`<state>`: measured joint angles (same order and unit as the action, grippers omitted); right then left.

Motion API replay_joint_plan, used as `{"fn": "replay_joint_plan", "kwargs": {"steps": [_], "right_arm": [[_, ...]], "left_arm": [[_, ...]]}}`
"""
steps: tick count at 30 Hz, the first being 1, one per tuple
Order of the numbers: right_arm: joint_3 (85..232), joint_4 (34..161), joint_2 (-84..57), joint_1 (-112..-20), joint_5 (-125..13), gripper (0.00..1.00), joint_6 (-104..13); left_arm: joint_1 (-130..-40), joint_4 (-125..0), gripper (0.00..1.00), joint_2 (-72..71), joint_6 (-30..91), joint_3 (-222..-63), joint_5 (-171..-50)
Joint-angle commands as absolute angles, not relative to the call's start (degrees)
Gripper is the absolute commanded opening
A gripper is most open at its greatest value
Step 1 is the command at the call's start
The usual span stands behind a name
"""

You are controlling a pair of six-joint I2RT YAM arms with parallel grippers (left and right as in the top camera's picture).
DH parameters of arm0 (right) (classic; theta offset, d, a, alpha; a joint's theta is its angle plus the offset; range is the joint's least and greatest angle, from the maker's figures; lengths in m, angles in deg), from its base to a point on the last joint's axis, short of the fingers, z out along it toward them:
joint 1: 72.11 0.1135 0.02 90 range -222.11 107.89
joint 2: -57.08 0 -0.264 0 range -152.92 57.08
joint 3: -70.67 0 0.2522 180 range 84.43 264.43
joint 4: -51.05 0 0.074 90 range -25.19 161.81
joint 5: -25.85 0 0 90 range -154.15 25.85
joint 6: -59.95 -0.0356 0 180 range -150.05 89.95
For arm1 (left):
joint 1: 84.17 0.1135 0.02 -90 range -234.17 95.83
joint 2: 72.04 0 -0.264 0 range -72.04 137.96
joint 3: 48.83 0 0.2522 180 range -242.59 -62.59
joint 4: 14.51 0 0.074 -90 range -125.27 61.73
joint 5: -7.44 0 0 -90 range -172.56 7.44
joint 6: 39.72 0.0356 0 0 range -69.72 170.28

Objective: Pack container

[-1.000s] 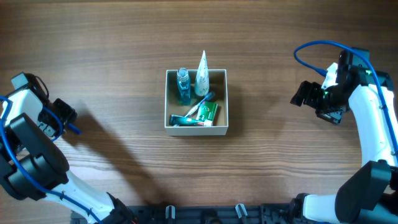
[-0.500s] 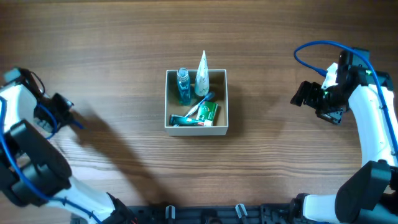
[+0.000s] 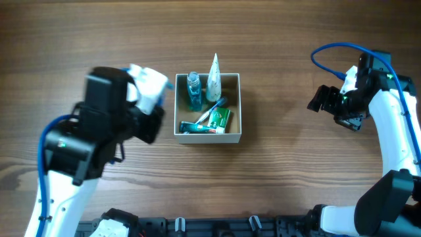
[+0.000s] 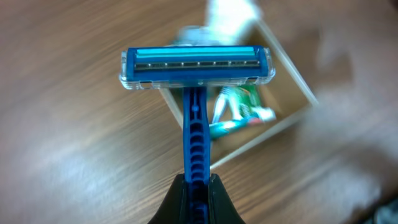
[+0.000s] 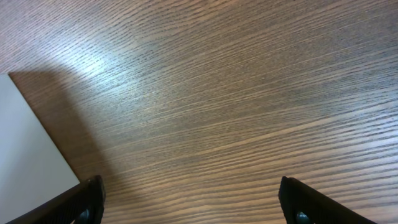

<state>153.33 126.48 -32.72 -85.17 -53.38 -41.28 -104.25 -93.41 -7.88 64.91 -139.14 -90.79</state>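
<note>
The container (image 3: 239, 105), a square white-walled box, stands at the table's middle. It holds a blue bottle (image 3: 193, 91), a white tube (image 3: 214, 79), a toothbrush (image 3: 215, 109) and a green toothpaste (image 3: 205, 125). My left arm (image 3: 108, 112) is raised and blurred just left of the container. In the left wrist view my left gripper (image 4: 196, 186) is shut on the handle of a blue razor (image 4: 196, 65), held above the blurred container (image 4: 292, 93). My right gripper (image 3: 322, 100) hangs far right, open and empty (image 5: 193, 199).
Brown wood table (image 3: 296, 171) all round. In the right wrist view a flat white surface (image 5: 25, 149) shows at the left edge. The right arm's blue cable (image 3: 329, 56) loops above it.
My left arm has swung fast from the table's far left edge to just beside the container's left side. The right arm has not moved.
</note>
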Motion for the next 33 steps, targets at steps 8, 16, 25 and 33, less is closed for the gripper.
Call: {"fn": "replay_joint_plan", "kwargs": {"steps": [8, 16, 25, 33], "right_arm": [[153.31, 126.55, -33.16, -85.22, -52.44, 0.90, -40.56], [153.31, 126.61, -33.16, -85.22, -52.44, 0.90, -40.58], [153.31, 126.53, -33.16, -85.22, -52.92, 0.89, -40.53], [155.43, 119.97, -30.23, -72.23, -56.55, 0.85, -37.74]], "left_arm": [[-119.48, -86.27, 0.05, 15.87, 95.10, -139.69, -89.72], [-119.44, -84.43, 0.36, 29.91, 94.42, -139.69, -88.23], [-117.71, -85.41, 1.00, 6.85, 76.36, -140.02, -78.15], [-90.59, -82.38, 1.00, 0.38, 47.08, -139.73, -75.62]]}}
